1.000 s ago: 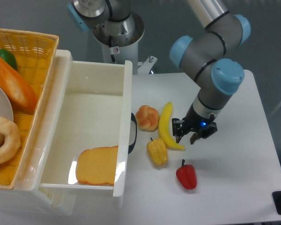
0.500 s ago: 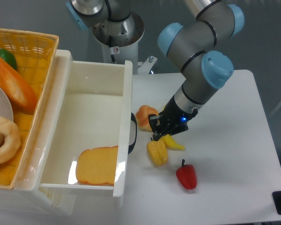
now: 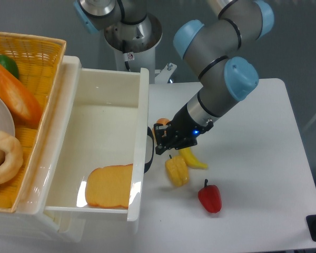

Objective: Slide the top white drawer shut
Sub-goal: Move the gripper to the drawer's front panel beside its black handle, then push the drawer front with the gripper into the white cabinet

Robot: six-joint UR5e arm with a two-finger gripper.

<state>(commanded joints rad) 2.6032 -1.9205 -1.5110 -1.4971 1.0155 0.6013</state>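
Observation:
The top white drawer [image 3: 102, 126] stands pulled far out of the cabinet, its front panel toward the table with a curved black handle [image 3: 149, 150]. A slice of bread [image 3: 110, 185] lies inside it near the front. My gripper [image 3: 163, 141] hangs just right of the handle, over the round bun, whose orange edge [image 3: 162, 122] shows above the fingers. The fingers look close together with nothing visibly held, but their dark tips blend into the handle.
Right of the drawer front lie a yellow pepper [image 3: 176, 169], a banana [image 3: 193, 158] and a red pepper [image 3: 209, 196]. A yellow wicker basket [image 3: 34, 50] with bread, a doughnut and a green item sits on the cabinet top at left.
The arm has swung left across the table, from beside the banana's right side to just short of the drawer handle. The drawer and food items have not moved.

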